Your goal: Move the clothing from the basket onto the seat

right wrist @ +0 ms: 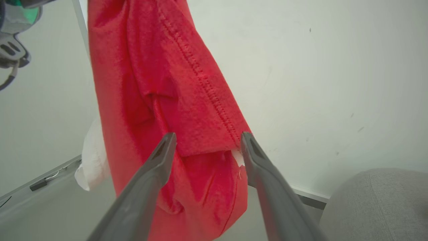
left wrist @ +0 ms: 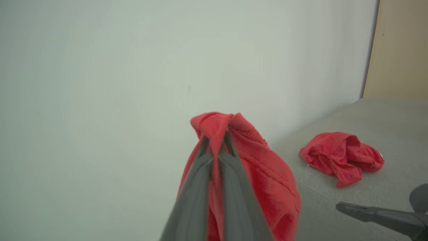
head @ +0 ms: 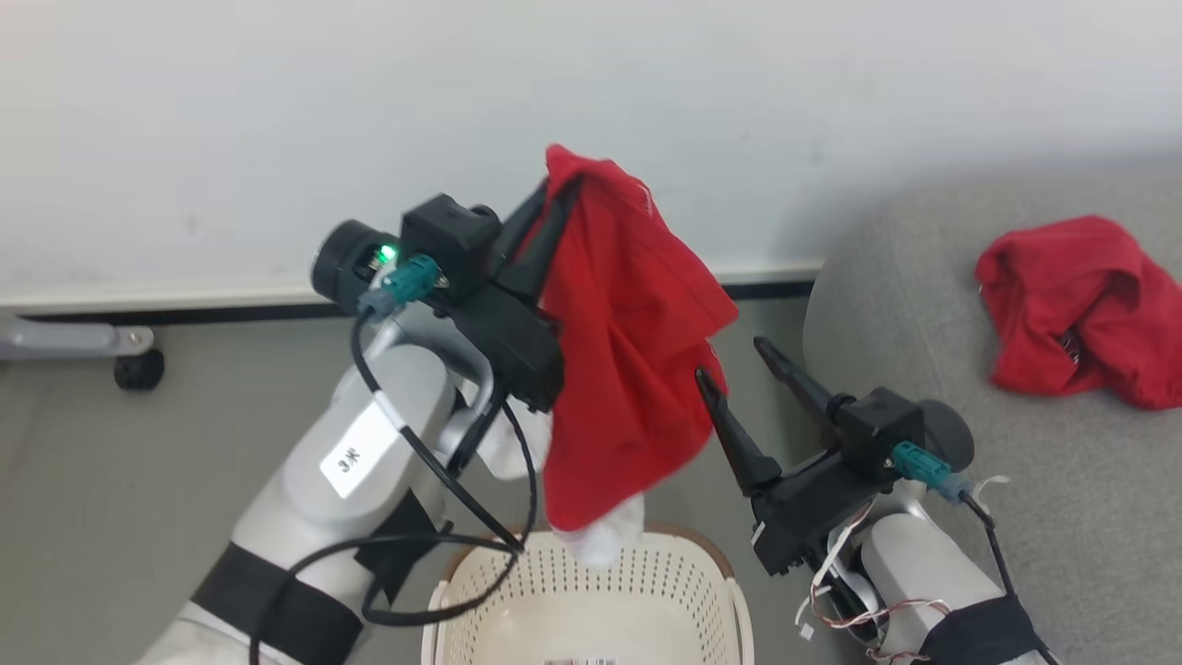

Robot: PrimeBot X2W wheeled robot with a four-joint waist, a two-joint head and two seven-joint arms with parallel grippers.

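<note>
My left gripper (head: pixel 551 196) is shut on the top of a piece of red clothing (head: pixel 628 351), which hangs in the air above the cream basket (head: pixel 688 591); its white trim dangles just over the rim. In the left wrist view the shut fingers (left wrist: pixel 230 174) pinch the bunched red fabric (left wrist: pixel 267 174). My right gripper (head: pixel 729 360) stands open right beside the hanging cloth, and in its wrist view the fabric (right wrist: pixel 160 83) lies just beyond its spread fingertips (right wrist: pixel 208 139). A second red garment (head: pixel 1080 309) lies crumpled on the grey seat (head: pixel 1062 517).
A white wall with a dark baseboard stands close behind. A grey wheeled leg (head: pixel 120 346) sits on the floor at the far left. The seat (left wrist: pixel 384 113) has bare fabric around the garment (left wrist: pixel 341 157). A beige panel (left wrist: pixel 398 50) rises behind the seat.
</note>
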